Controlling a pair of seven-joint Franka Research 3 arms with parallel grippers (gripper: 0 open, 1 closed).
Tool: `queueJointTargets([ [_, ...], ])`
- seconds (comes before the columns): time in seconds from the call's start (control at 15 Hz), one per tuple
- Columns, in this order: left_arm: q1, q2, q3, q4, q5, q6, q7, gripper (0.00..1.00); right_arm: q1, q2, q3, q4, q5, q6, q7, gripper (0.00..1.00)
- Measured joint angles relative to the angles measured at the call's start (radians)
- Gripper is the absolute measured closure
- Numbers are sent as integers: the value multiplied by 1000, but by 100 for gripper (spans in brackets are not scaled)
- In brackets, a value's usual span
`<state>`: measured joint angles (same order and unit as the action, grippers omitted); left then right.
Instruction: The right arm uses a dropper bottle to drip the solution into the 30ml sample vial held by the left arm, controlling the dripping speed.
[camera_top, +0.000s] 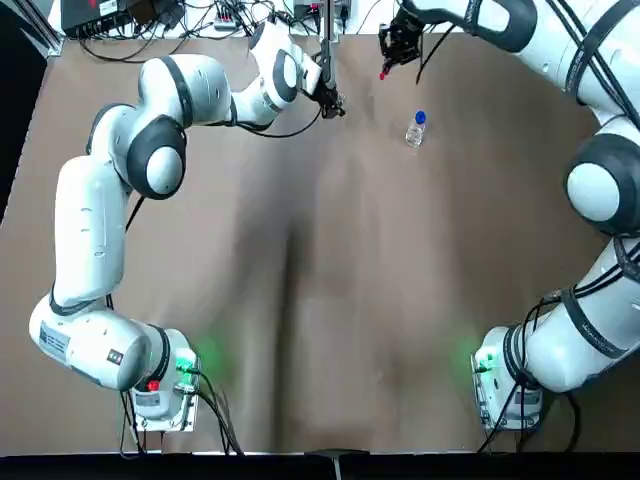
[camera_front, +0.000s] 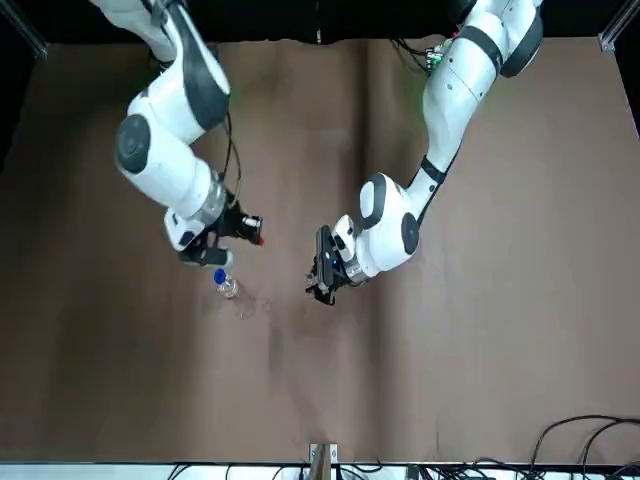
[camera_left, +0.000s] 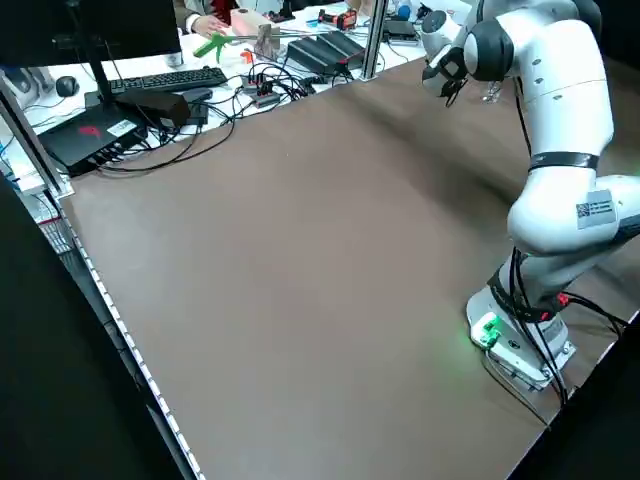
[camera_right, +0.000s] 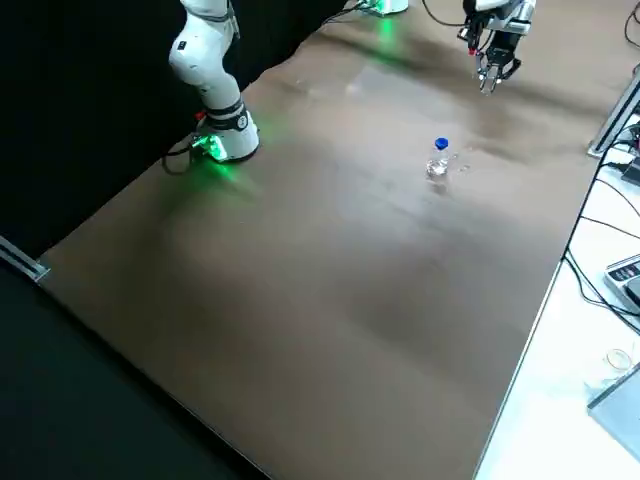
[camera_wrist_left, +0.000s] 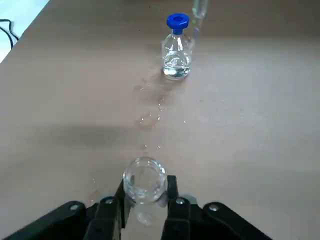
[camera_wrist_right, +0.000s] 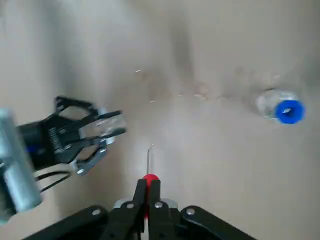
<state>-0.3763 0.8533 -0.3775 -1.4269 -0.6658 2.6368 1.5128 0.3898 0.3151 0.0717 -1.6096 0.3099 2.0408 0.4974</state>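
Red rubber shows between your right gripper's fingers (camera_wrist_right: 155, 197), closed on the dropper (camera_wrist_right: 149, 177), its thin tip pointing out over the worktop (camera_wrist_right: 200, 165). Your left gripper's fingers (camera_wrist_left: 171, 192) pinch the clear sample vial (camera_wrist_left: 145, 181) from both sides, its round mouth facing the wrist camera. Beyond both grippers, and held by neither, your blue-collared bottle (camera_wrist_left: 176, 57) stands upright on the worktop with clear liquid inside. Scattered droplets (camera_wrist_left: 150, 119) lie on the worktop between bottle and vial.
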Motion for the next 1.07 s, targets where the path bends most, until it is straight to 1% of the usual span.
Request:
queueJointTargets([
  [0.33, 0, 0, 0, 0, 0, 0, 0, 69, -95, 5, -5, -14, -102, -94, -1, 96],
  [0.53, 2, 0, 0, 0, 0, 1, 0, 69, -134, 6, -5, -32, -144, -100, -3, 96],
  [0.73, 24, 0, 2, 1, 0, 3, 0, 69, -145, 7, -5, -45, -165, -106, -4, 96],
  [0.8, 40, -2, 1, 2, 0, 3, 3, 69, -145, 7, -5, -46, -179, -109, -4, 96],
  [0.87, 90, -8, -22, 2, 0, -7, 20, 69, -145, 7, -5, -50, -198, -114, -4, 96],
  [1.07, 191, -13, -87, 2, 4, -70, 65, 69, -145, 7, -5, -53, -223, -114, -4, 96],
])
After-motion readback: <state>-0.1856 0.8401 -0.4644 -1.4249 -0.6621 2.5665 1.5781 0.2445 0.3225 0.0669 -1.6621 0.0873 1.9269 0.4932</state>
